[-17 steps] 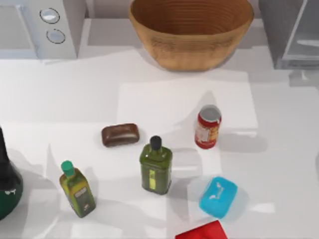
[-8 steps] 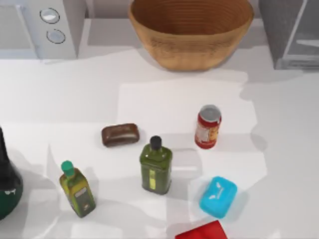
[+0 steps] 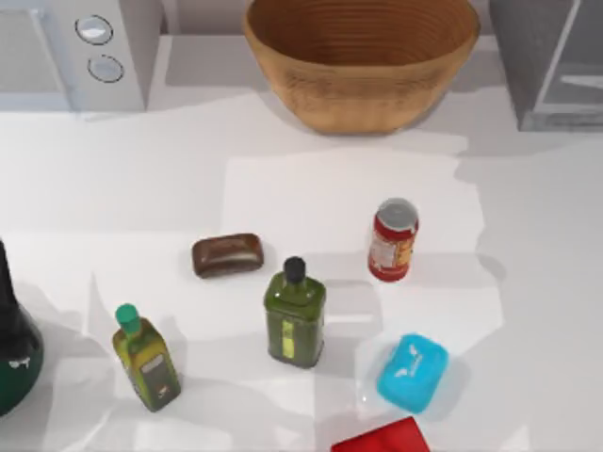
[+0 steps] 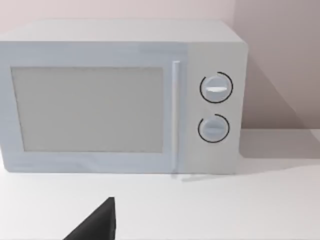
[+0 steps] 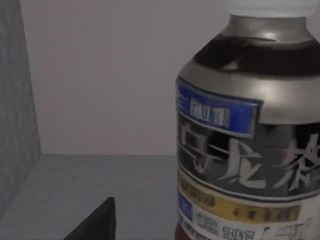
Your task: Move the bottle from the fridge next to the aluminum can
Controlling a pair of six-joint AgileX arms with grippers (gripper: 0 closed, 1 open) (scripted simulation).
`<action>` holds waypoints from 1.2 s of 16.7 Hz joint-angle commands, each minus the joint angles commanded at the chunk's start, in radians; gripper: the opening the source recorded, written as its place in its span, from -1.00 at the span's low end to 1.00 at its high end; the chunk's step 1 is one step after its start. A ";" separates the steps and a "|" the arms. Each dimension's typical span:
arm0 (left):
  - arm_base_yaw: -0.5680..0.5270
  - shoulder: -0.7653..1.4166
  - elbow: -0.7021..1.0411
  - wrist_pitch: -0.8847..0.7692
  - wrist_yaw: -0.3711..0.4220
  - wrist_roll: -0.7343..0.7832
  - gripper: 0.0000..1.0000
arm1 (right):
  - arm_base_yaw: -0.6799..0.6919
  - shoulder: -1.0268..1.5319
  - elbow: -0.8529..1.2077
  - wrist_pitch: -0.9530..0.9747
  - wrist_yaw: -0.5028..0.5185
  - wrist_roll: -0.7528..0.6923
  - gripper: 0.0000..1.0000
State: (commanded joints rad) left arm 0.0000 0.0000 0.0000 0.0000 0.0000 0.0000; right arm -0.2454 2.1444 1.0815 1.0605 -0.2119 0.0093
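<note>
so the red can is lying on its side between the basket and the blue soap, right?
Not quite. In the top view the aluminum can stands upright, silver top facing up, not on its side. It does sit between the basket and the blue soap.

Bottle [image 5: 250,130] cropped by picture edges

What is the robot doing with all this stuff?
It is after the bottle in the fridge. The right wrist view looks inside the fridge, close up to the bottle, which stands upright there. The can waits in the middle of the table. The left wrist view faces the microwave.
</note>
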 joint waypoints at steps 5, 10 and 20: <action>0.000 0.000 0.000 0.000 0.000 0.000 1.00 | 0.013 0.093 0.170 -0.075 0.015 -0.001 1.00; 0.000 0.000 0.000 0.000 0.000 0.000 1.00 | 0.022 0.143 0.266 -0.122 0.024 -0.001 1.00; 0.000 0.000 0.000 0.000 0.000 0.000 1.00 | 0.022 0.143 0.266 -0.122 0.024 -0.001 -0.06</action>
State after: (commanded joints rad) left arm 0.0000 0.0000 0.0000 0.0000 0.0000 0.0000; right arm -0.2238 2.2878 1.3478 0.9385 -0.1874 0.0081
